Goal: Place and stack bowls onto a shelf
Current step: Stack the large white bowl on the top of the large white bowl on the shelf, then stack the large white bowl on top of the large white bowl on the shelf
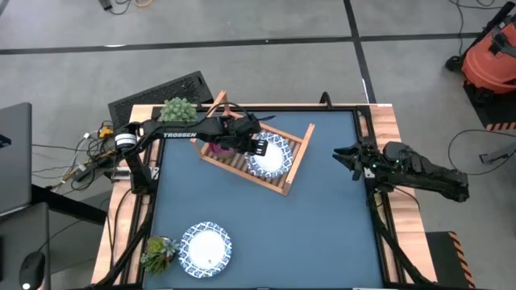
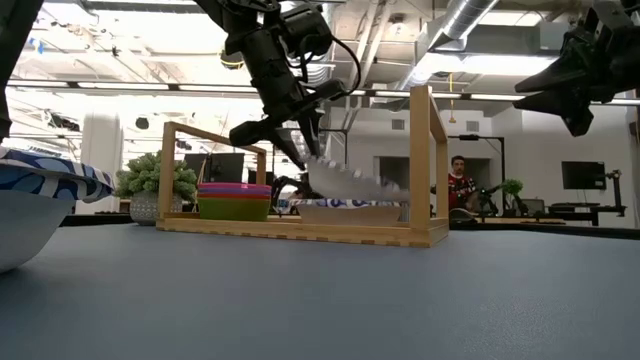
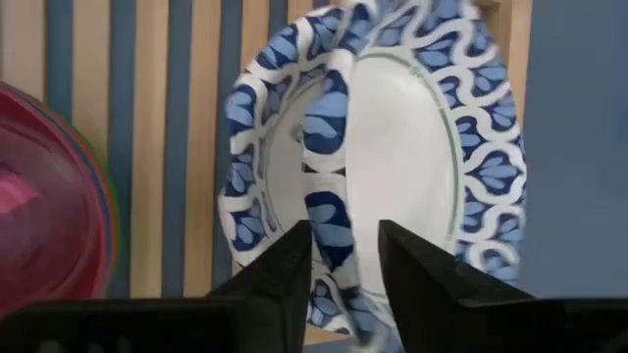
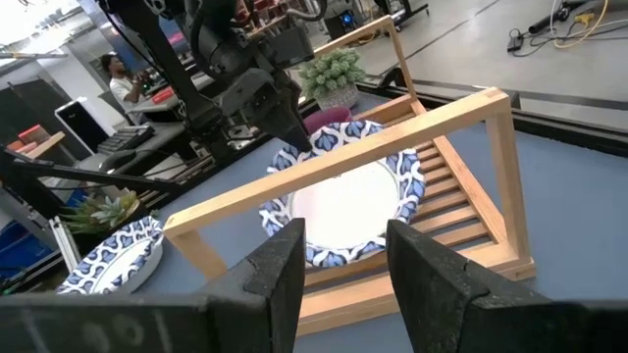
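Opening my left claw (image 1: 260, 146) on the rim of a patterned white bowl (image 1: 271, 158) tilted just over the shelf (image 1: 297, 165), I judged letting go early could tip it onto the stacked bowls (image 2: 235, 199) beside my claw.

Left pincer (image 3: 345, 257) releasing a blue-patterned white bowl's (image 3: 392, 157) rim — tilted above shelf slats (image 3: 186, 118), magenta bowl (image 3: 44, 196) beside

Two black jointed arms, the left arm (image 1: 181, 134) lettered TROSSEN in white.
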Tool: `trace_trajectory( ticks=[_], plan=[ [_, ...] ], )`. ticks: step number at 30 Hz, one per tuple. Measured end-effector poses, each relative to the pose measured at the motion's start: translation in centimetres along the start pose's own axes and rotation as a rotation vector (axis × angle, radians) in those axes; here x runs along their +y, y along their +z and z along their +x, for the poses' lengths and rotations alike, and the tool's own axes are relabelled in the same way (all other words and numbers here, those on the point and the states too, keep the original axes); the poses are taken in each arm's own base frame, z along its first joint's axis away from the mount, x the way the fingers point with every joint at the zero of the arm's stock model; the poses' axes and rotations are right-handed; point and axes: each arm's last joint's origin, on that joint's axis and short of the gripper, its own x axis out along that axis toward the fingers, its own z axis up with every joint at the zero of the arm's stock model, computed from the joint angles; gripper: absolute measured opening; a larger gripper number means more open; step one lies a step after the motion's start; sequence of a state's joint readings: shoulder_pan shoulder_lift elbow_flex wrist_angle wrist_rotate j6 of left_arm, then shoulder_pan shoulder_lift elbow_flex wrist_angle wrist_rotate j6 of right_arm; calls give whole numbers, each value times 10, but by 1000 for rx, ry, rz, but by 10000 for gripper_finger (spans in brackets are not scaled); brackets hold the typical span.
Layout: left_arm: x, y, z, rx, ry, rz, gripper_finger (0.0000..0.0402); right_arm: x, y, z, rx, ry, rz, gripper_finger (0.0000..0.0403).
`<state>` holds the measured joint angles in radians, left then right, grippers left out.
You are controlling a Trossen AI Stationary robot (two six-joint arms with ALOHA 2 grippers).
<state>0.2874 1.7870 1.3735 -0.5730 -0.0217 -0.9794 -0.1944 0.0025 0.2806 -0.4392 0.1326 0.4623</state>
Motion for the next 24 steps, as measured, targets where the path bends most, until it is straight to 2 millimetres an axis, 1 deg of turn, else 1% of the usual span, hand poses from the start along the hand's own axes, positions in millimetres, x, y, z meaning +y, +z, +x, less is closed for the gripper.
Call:
trace_trajectory(
  ticks=[3,7,12,15,17,20,24],
  plan=[
    [1,0,0,-2,11,20,120,0,0,0,3,-2,0,171],
    [3,-2,0,26,21,53,133,0,0,0,3,-1,0,171],
    [5,-3,0,28,52,106,138,0,0,0,2,-1,0,171],
    [7,-3,0,25,80,106,138,0,0,0,2,-1,0,171],
    [7,-3,0,30,70,108,138,0,0,0,2,-1,0,171],
    [5,-5,-1,83,27,125,138,0,0,0,2,-1,0,171],
    [2,-14,-6,209,-48,181,138,0,0,0,2,0,0,171]
  ],
)
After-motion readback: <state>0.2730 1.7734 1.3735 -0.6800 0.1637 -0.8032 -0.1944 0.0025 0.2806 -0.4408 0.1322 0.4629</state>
